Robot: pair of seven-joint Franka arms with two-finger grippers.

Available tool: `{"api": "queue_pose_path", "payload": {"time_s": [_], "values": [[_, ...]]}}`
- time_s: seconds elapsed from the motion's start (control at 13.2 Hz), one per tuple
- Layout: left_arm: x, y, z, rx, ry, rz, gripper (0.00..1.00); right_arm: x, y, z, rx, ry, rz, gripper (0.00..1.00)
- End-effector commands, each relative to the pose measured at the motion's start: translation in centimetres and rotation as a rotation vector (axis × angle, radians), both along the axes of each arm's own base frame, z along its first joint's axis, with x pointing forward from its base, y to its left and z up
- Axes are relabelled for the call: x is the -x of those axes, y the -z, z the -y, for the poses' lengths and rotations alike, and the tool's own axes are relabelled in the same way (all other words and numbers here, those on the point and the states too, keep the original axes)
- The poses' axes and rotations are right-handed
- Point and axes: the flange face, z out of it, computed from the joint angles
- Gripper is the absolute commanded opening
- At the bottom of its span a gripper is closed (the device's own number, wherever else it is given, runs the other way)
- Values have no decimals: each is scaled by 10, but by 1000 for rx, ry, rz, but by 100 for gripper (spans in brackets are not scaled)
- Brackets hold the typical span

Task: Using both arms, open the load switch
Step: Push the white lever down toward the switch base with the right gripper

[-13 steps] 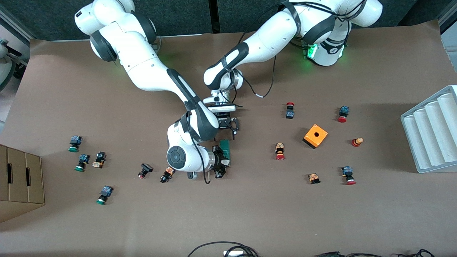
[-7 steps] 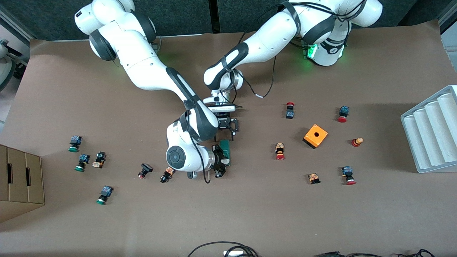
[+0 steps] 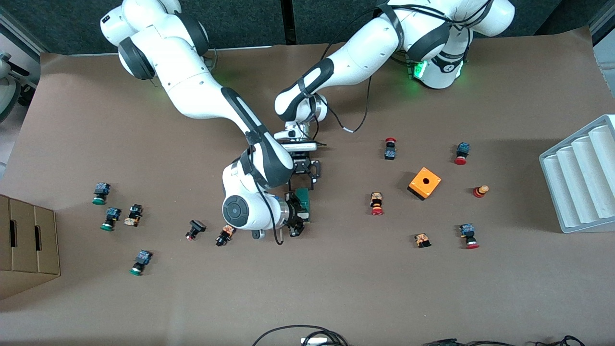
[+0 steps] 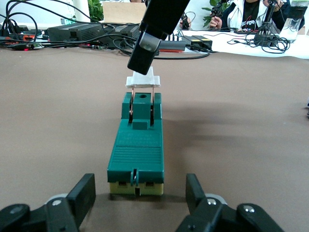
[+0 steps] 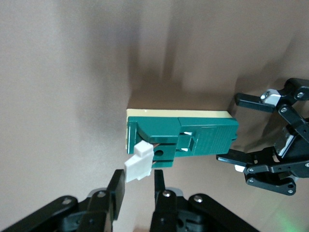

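Note:
The load switch [image 3: 303,201] is a narrow dark-green block on a pale yellow base, lying mid-table. Seen in the left wrist view, the load switch [image 4: 137,145] has its white handle [image 4: 142,79] tipped up on two copper blades. My right gripper [image 5: 138,177] is part open at that white handle [image 5: 140,166], at the end nearer the front camera [image 3: 298,217]. My left gripper [image 4: 140,187] is open, one finger on each side of the switch's other end with a gap on both sides. It shows just above the switch in the front view [image 3: 303,180].
Red- and green-capped push buttons [image 3: 377,203] lie scattered toward both ends of the table. An orange cube with a hole [image 3: 424,182] sits toward the left arm's end, with a white ridged tray [image 3: 581,178] at that table edge. A cardboard box [image 3: 26,240] stands at the right arm's end.
The left gripper's fingers have drawn closer together around the switch's end. The right arm has shifted slightly, its fingers still part open at the white handle.

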Motion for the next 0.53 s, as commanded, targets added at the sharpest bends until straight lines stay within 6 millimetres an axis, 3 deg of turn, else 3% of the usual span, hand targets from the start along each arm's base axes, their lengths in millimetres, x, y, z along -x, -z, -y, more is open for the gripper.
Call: {"api": "queue_pose_path", "payload": {"time_s": [0.0, 0.45], "values": [[-1, 1, 4, 8, 2, 27, 84, 3, -8, -1, -10, -13, -18, 31], [1, 5, 2, -1, -1, 30, 82, 3, 1, 4, -6, -32, -15, 31]]}}
